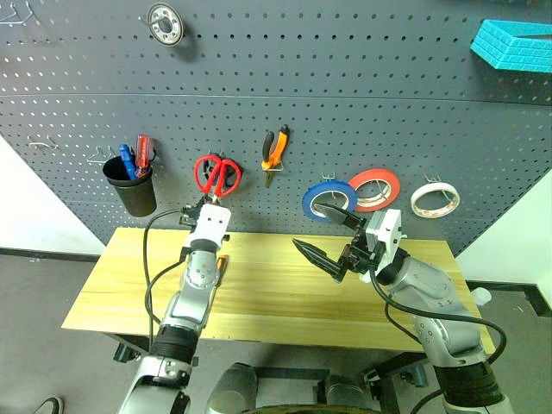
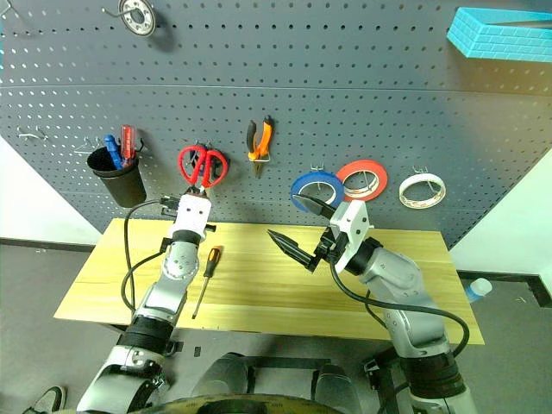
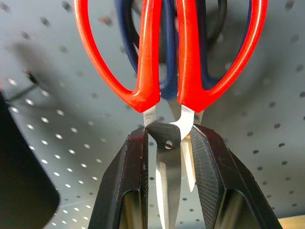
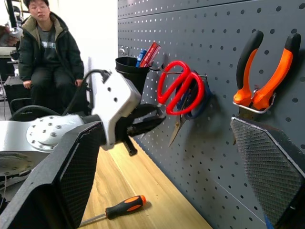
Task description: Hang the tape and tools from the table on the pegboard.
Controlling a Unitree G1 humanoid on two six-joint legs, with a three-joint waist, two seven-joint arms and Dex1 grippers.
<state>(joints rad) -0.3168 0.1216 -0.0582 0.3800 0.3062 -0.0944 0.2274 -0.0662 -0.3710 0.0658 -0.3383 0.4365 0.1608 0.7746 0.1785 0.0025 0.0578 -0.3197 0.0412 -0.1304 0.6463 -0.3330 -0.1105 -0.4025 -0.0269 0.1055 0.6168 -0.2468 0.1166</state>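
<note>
The red-handled scissors [image 1: 216,175] are against the pegboard [image 1: 388,103], their rings at a hook, in front of blue-handled scissors. My left gripper [image 3: 169,139] is shut on their blades just below the handles. The pliers [image 1: 274,148] hang on a hook to the right, and the whitish tape [image 1: 435,200] hangs further right. The orange-and-black screwdriver [image 2: 205,276] lies on the table [image 1: 276,297] beside my left arm. My right gripper [image 1: 312,228] stands open and empty above the table's middle.
A blue roll [image 1: 328,200] and a red-orange roll [image 1: 374,190] hang between the pliers and the tape. A black cup [image 1: 131,185] with red and blue screwdrivers hangs at the left. A blue basket [image 1: 513,43] sits high right. A person [image 4: 45,47] sits beyond the table's left end.
</note>
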